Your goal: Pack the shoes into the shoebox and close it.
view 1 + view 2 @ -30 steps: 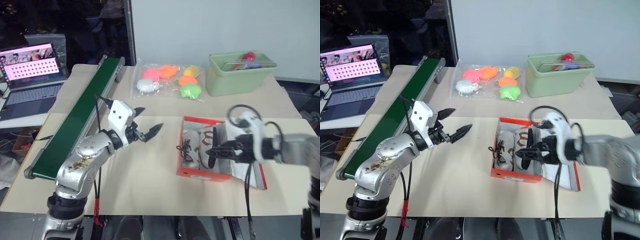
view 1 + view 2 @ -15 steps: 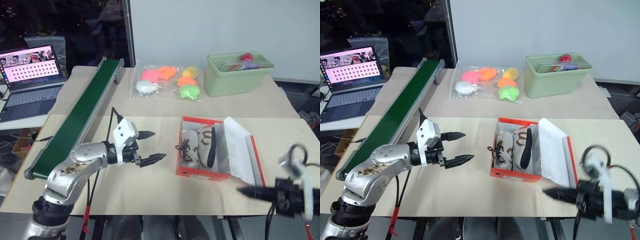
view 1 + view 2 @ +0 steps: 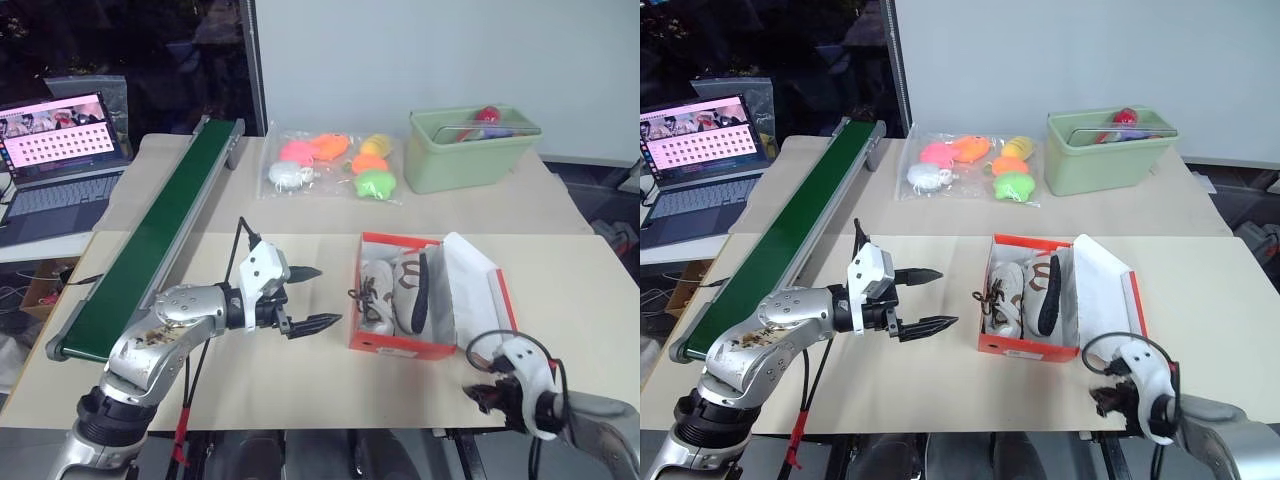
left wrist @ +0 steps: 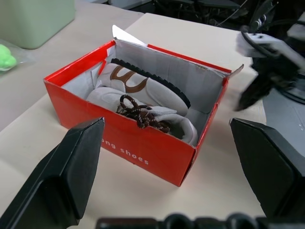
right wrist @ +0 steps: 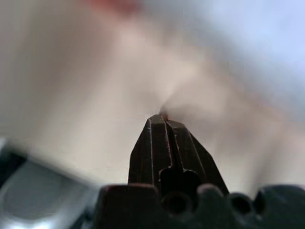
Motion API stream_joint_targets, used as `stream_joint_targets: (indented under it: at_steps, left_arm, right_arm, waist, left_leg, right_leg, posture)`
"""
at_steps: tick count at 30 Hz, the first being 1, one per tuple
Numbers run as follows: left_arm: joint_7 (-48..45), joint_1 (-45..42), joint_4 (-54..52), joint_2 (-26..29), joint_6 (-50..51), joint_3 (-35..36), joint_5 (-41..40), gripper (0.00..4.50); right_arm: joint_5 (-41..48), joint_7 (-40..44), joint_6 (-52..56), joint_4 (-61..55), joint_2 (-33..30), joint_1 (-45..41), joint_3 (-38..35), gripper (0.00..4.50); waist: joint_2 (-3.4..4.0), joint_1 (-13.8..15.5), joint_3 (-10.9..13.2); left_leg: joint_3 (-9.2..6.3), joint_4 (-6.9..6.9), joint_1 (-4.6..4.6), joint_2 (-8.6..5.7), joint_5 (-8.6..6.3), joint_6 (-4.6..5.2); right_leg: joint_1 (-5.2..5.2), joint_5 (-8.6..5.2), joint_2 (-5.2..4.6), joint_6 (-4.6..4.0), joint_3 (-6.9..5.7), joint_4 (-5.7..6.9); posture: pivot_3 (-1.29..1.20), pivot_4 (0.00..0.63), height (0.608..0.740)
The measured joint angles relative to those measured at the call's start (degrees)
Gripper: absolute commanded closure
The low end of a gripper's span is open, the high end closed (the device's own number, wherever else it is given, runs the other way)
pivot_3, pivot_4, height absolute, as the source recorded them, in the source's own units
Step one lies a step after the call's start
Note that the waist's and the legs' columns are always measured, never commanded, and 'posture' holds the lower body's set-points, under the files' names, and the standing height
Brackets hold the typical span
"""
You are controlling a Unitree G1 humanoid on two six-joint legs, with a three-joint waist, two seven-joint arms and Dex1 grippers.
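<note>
The biggest risk I see is the lid: the shoebox (image 3: 405, 310) sits open near the table's front edge with its lid (image 3: 480, 295) propped up on my right side; if I swing it over while a shoe stands proud of the rim, it will jam or crush the shoe; one of the shoes (image 4: 143, 98) lies on its side against the other, with dark laces (image 4: 143, 114) spilling toward the box's left wall, where they could get pinched. A smaller risk: my right gripper (image 3: 1110, 398) hangs low by the table's front edge, fingers pressed together and holding nothing, so raising it carelessly could knock the box; my left gripper (image 3: 305, 298) is spread wide and empty, just beside the box. Count: one shoebox, two shoes, both inside; two grippers.
</note>
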Motion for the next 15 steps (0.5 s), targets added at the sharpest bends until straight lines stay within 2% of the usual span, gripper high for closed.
stream_joint_targets:
  at_steps: [1,4,5,6,9,12,15]
  left_arm:
    - [0.01,-0.01,0.01,0.0,0.0,0.0,0.0,0.0]
    - [0.05,-0.05,0.0,0.03,0.0,0.02,0.0,0.0]
    - [0.09,-0.05,0.0,0.05,0.01,0.03,0.0,0.0]
    - [0.17,-0.08,-0.02,0.05,0.05,0.02,-0.02,0.0]
    - [0.36,-0.09,-0.01,0.08,0.07,0.03,-0.02,0.0]
    - [0.79,-0.11,-0.01,0.02,0.14,0.07,-0.02,0.0]
    - [1.27,-0.15,-0.02,-0.08,0.22,0.07,-0.04,0.0]
  right_arm:
    - [-1.28,-2.99,-0.55,1.44,3.12,-1.79,-0.25,4.46]
    - [-3.36,-8.34,-3.29,4.73,8.17,-3.92,-1.36,4.46]
    - [-4.18,-10.51,-4.81,6.48,10.39,-4.78,-2.26,4.46]
    - [-5.25,-15.82,-9.21,10.26,15.72,-6.58,-5.42,4.46]
    - [-5.19,-22.58,-18.02,16.02,24.29,-9.09,-11.47,4.46]
    - [-1.36,-25.49,-24.25,20.74,31.05,-12.58,-18.06,4.46]
    - [4.65,-25.69,-27.26,24.34,34.37,-15.69,-23.29,4.46]
  waist:
    - [-0.33,-0.25,-0.2]
    - [-0.58,-0.44,-0.37]
    - [-0.69,-0.48,-0.44]
    - [-0.72,-0.57,-0.48]
    - [-0.72,-0.67,-0.51]
    - [-0.72,-0.76,-0.51]
    - [-0.68,-0.98,-0.49]
  left_leg:
    - [0.0,0.0,0.19,0.02,0.0,0.0]
    - [0.01,0.0,0.69,0.02,-0.02,-0.02]
    - [0.0,-0.01,0.82,0.06,-0.02,-0.02]
    - [-0.03,-0.04,0.92,0.11,-0.02,-0.02]
    - [0.0,-0.03,1.01,0.1,-0.02,-0.03]
    - [0.02,-0.02,1.03,0.1,-0.02,-0.02]
    - [0.02,-0.04,1.03,0.1,-0.01,-0.01]
  right_leg:
    - [0.21,0.01,0.0,0.0,-0.01,-0.04]
    - [0.8,-0.01,-0.04,-0.01,-0.03,-0.26]
    - [0.93,-0.12,-0.04,-0.26,-0.05,-0.4]
    - [1.19,-0.07,-0.03,-0.4,-0.09,-0.72]
    - [1.41,-0.03,-0.24,-0.35,-0.06,-0.79]
    - [1.52,0.04,-0.27,-0.24,-0.04,-0.91]
    - [1.51,0.07,-0.27,-0.22,-0.04,-0.89]
  posture:
    - [0.0,0.15,0.729]
    - [0.0,0.15,0.729]
    - [0.0,0.15,0.729]
    - [0.0,0.15,0.729]
    - [0.0,0.15,0.729]
    - [0.0,0.15,0.729]
    - [0.0,0.15,0.729]
